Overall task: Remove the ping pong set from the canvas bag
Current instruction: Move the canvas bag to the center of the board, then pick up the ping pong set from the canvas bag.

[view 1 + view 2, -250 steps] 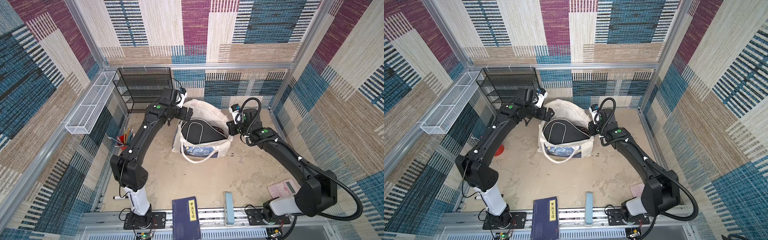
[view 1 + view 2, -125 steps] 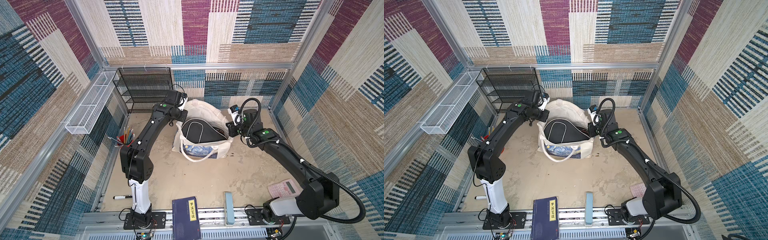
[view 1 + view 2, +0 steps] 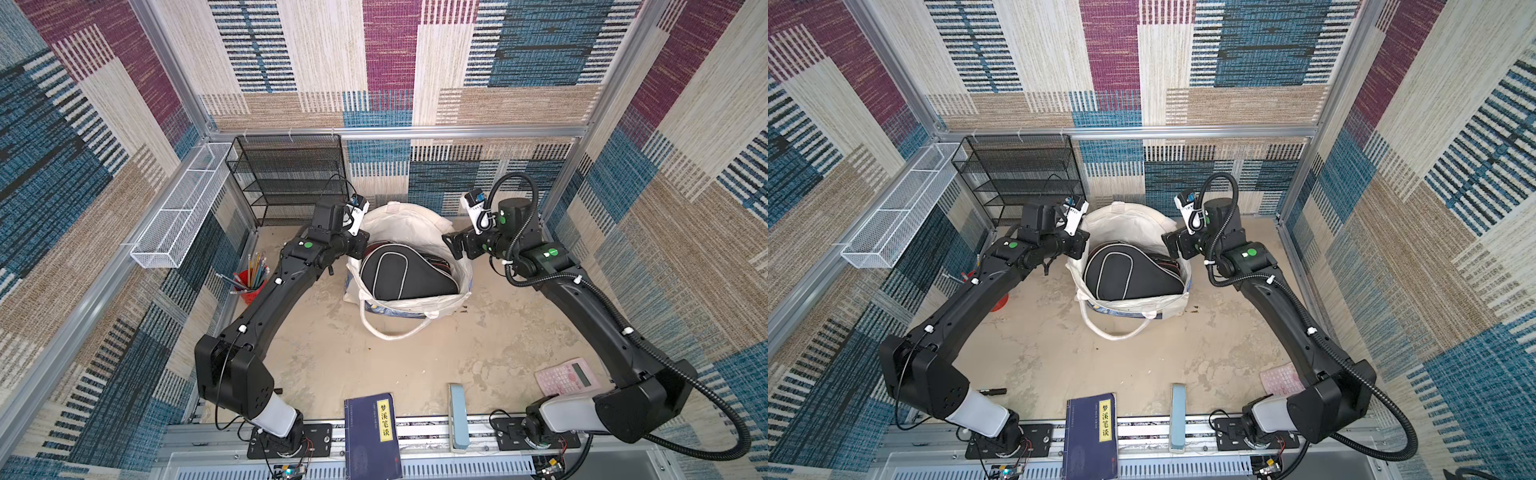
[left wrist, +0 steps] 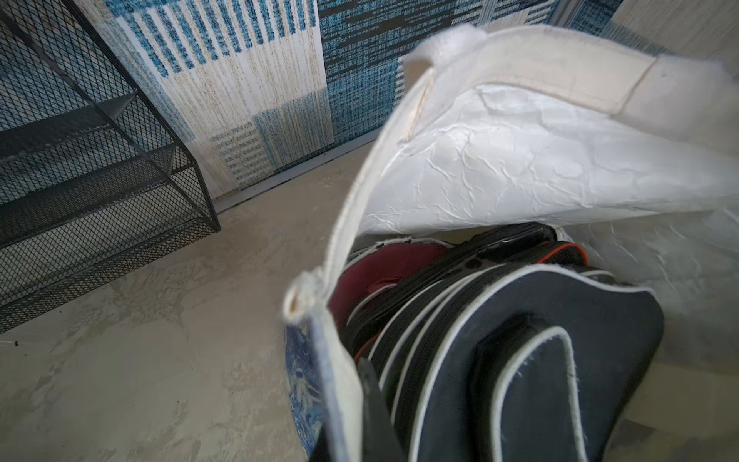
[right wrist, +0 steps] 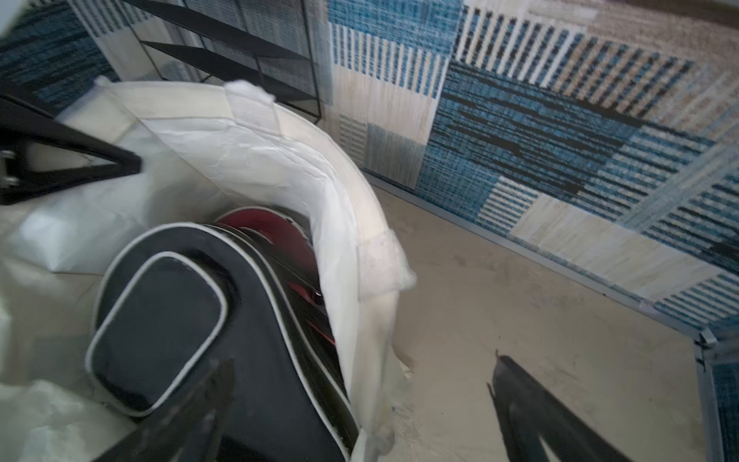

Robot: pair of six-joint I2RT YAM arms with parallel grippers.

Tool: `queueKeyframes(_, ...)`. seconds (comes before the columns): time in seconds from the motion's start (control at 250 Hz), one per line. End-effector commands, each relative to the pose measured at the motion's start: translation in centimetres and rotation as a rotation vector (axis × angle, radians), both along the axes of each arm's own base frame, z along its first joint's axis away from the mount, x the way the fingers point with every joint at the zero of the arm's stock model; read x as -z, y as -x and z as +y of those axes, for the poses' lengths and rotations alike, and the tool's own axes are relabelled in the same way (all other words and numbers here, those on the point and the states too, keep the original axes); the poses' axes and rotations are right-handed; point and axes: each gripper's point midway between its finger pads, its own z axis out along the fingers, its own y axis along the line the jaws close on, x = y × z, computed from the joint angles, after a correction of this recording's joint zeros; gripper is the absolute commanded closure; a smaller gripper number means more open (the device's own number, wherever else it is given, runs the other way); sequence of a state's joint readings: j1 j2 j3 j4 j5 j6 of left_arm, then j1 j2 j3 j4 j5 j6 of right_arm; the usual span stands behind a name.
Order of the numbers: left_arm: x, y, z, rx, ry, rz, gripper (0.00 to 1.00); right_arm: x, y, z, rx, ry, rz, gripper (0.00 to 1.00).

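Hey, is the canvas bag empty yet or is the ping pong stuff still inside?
Not empty. A black case lies on top inside the bag, and the left wrist view shows more cases packed against it.

Bright, even light, soft shadows; wrist pics motion-blurred, top views sharp.

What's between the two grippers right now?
The canvas bag, a black paddle case topmost inside it, fills the gap between left gripper and right gripper; both top views show it.
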State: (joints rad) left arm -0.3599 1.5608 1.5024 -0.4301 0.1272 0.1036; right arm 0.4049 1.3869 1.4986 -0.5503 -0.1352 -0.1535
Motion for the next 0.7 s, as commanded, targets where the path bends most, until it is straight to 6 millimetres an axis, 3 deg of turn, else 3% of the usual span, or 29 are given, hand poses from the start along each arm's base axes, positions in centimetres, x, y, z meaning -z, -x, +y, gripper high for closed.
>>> queueKeyframes(0.0, -6.7, -1.6, -1.4, 0.052, 0.113, -0.269, 1.00, -1.2, 2.1, 3.2, -0.168, 0.025, -0.023, 0.01)
queueKeyframes(0.136, -6.4, -1.5, -1.6, 0.059, 0.141, -0.273, 1.00, -0.4, 5.7, 8.0, -0.436, -0.012, 0.028, 0.01)
queueKeyframes(0.24, -6.6, -1.4, -1.9, 0.077, 0.153, -0.280, 1.00, 2.4, 6.9, 10.5, -0.556, -0.034, 0.114, 0.01)
queueKeyframes(0.392, -6.3, -0.7, -2.1, 0.107, 0.176, -0.275, 1.00, 6.6, 4.9, 11.8, -0.552, -0.012, 0.179, 0.01)
queueKeyframes(0.696, -4.2, 0.4, -2.2, 0.143, 0.218, -0.242, 1.00, 10.4, 1.0, 11.7, -0.527, 0.059, 0.219, 0.01)
